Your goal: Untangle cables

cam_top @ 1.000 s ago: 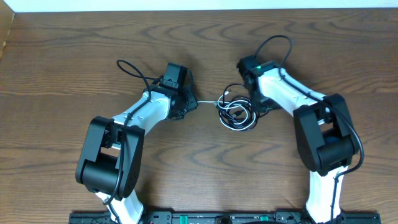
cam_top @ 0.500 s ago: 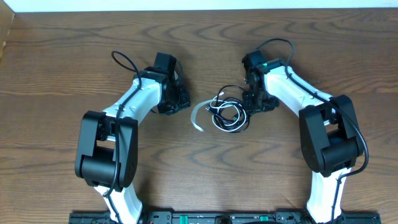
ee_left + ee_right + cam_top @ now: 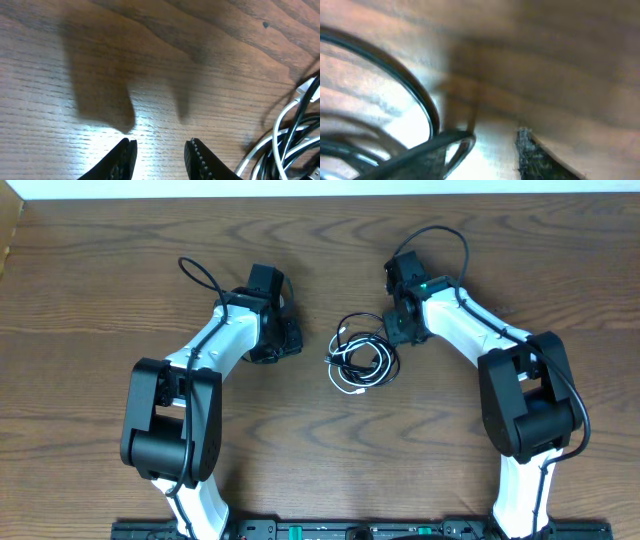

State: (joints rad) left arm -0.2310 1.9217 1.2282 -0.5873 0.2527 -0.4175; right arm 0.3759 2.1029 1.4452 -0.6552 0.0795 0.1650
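Black and white cords lie mixed: the black cable (image 3: 372,352) and the shorter white cable (image 3: 352,385) make one small heap (image 3: 362,363) of loops in the middle of the wooden table (image 3: 100,300). The left gripper (image 3: 160,152) sits near the heap at its 9 o'clock, fingers apart, holding nothing. The right gripper (image 3: 402,330) is just beside it at 2 o'clock; its view is too blurry to tell if it grips a loop. Each should likely pinch one colour at the heap's edge, then pull apart slowly.
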